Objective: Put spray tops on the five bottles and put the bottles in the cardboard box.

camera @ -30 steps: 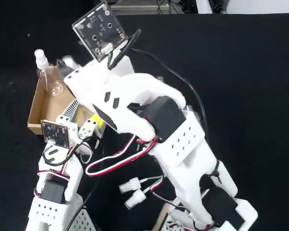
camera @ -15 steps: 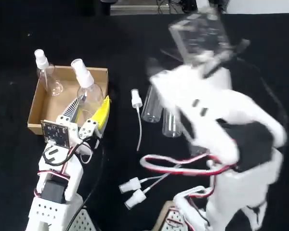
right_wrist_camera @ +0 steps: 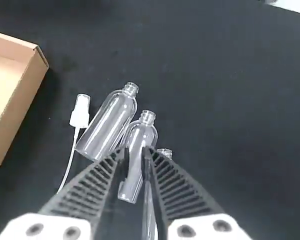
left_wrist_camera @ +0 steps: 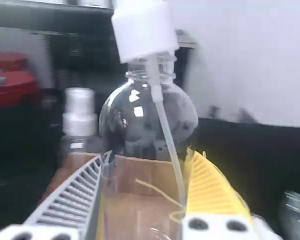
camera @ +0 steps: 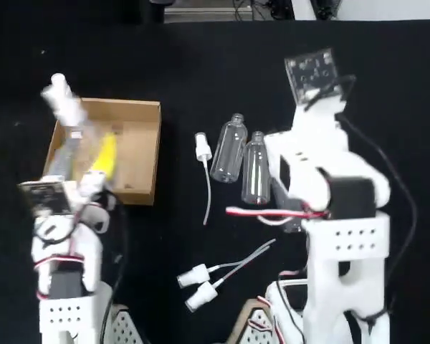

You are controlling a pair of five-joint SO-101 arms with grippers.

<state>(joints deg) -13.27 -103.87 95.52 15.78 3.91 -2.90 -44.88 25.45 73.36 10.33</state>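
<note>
L arm is at the near-left of the black surface. L jaws, one grey and one yellow, are clamped on a clear bottle w/ a white spray top sitting on its neck and the dip tube running down inside. In the high view this bottle hangs over the cardboard box, near its left side, but it's blurred so can't tell if it touches the box floor. A second capped bottle stands just behind it.

R arm is on the right side. R jaws are narrow, only a slim gap at the tips, nothing between them. They hover above two uncapped bottles lying side by side: one nearer the box, the other just beside it, necks pointing away from the arms. A third bottle neck peeks out next to one jaw, the rest hidden.

A loose spray top w/ long tube lies between box and bare bottles. Two more spray tops lie together near the front edge, between the arm bases.
</note>
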